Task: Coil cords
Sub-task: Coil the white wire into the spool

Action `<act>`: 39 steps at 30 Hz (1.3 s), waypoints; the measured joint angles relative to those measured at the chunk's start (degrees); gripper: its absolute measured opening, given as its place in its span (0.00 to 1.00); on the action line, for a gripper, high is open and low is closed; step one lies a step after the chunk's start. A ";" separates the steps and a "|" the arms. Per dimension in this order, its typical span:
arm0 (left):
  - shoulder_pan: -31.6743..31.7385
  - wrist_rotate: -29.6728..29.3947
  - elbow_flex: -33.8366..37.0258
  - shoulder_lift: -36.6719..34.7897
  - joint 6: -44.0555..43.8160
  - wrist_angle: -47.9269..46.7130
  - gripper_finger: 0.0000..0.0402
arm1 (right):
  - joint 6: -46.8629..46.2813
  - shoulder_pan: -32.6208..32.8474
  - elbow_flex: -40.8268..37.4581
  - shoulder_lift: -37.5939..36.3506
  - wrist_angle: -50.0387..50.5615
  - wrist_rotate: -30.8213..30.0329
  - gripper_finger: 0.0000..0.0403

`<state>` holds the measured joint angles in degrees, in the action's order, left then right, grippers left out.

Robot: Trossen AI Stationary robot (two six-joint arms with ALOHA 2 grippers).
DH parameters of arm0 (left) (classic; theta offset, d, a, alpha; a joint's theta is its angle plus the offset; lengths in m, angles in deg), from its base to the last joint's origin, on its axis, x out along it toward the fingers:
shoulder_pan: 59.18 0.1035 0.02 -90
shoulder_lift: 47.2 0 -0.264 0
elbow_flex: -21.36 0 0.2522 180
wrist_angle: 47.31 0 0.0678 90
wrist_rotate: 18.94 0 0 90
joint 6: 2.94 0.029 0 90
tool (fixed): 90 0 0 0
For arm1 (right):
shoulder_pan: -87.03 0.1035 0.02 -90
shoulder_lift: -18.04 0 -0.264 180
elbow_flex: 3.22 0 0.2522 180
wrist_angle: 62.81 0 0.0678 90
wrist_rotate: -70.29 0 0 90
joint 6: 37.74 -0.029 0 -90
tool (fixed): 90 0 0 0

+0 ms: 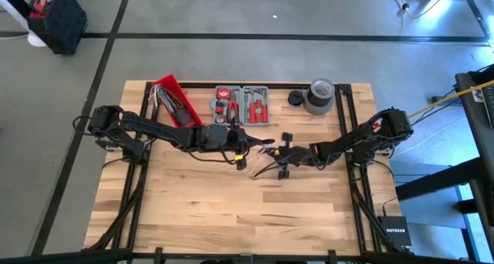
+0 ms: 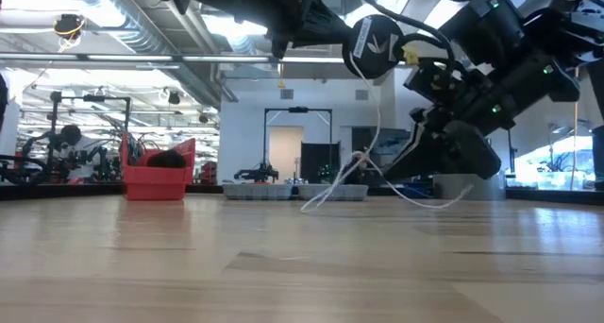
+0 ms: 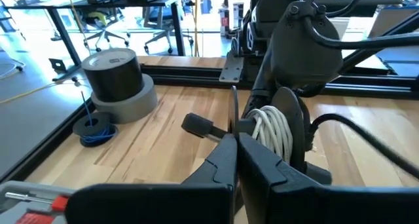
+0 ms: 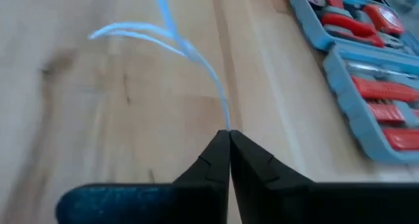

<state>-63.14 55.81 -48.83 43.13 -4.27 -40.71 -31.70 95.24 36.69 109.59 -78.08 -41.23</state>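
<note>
the right gripper (image 4: 229,140) is pinched tight on the white cord (image 4: 196,60), mid-frame. the left gripper (image 3: 237,160) is closed too, beside white loops. best to pull slowly and keep the cord tight.

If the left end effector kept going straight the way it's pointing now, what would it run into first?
Most likely the right arm's wrist: in the left wrist view it sits directly beyond the spool of white cord at the tips of the shut left end effector. Depth is hard to judge, but nothing else shows between them.
</note>
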 joint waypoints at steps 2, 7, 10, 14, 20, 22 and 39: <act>0.00 -0.02 0.00 0.00 -0.02 -0.02 0.00 | -0.15 0.00 0.00 0.00 0.71 -2.28 0.05; 0.00 0.00 0.00 0.00 -0.04 0.00 0.00 | -0.13 0.08 0.00 0.00 2.12 -2.88 0.01; 0.00 0.00 0.00 0.00 -0.06 0.00 0.00 | -0.55 0.09 0.06 0.00 3.35 -2.88 0.02; -0.02 0.00 0.00 0.00 -0.11 -0.10 0.00 | -3.09 0.09 0.07 -1.04 9.31 -2.95 0.01; -0.03 0.00 0.00 0.00 -0.17 -0.20 0.00 | -8.09 2.77 0.07 -5.96 20.94 -4.64 0.01; -0.02 0.00 0.00 0.00 -0.17 -0.26 0.00 | -9.62 4.33 0.07 -8.51 25.14 -5.85 0.01; -0.07 0.02 0.00 0.00 -0.20 -0.55 0.00 | -37.53 16.32 0.17 -15.79 59.22 -3.95 0.00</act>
<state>-63.21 55.84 -48.83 43.13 -4.46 -41.26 -69.23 111.57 36.87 93.80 -18.86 -45.18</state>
